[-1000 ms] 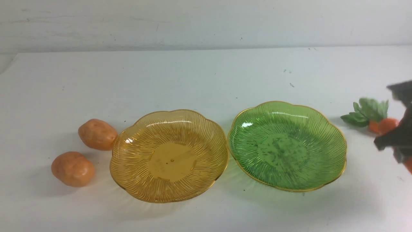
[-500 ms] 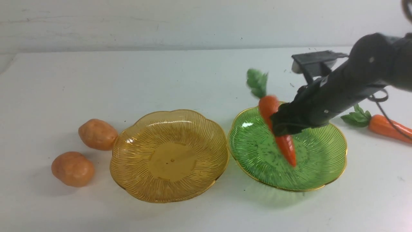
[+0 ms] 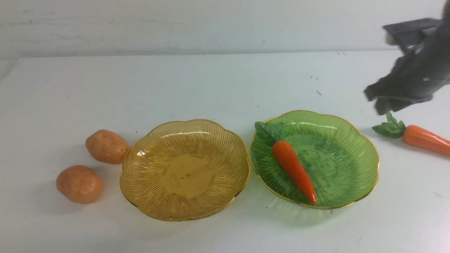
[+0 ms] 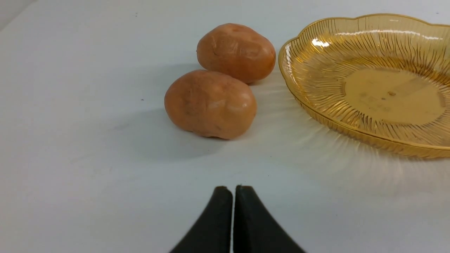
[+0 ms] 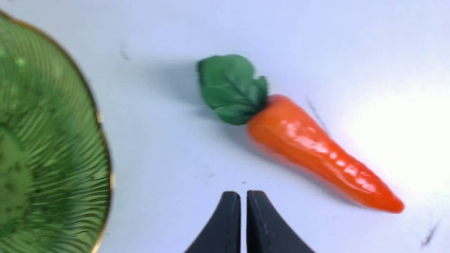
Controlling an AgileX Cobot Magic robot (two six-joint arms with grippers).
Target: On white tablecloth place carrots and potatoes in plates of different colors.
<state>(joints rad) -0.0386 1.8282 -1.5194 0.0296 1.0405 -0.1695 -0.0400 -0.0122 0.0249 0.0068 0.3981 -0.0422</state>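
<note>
One carrot (image 3: 293, 170) lies inside the green plate (image 3: 355, 154), its leafy top at the plate's far left rim. A second carrot (image 3: 423, 140) (image 5: 309, 144) rests on the white tablecloth (image 3: 211, 84) to the right of that plate. My right gripper (image 3: 376, 100) (image 5: 243, 193) hangs above that carrot's leaves, shut and empty. Two potatoes (image 3: 106, 146) (image 3: 79, 184) sit on the cloth left of the amber-yellow plate (image 3: 147, 175), which holds nothing. In the left wrist view my left gripper (image 4: 233, 189) is shut and empty, short of the nearer potato (image 4: 211, 103).
The green plate's gold rim (image 5: 102, 140) lies close beside the loose carrot in the right wrist view. The two plates nearly touch at the middle. A pale wall (image 3: 211, 24) runs behind the table's far edge.
The right gripper let the carrot go into the green plate, shut, and drew back up and to the right over the second carrot. The left gripper and potatoes have not moved.
</note>
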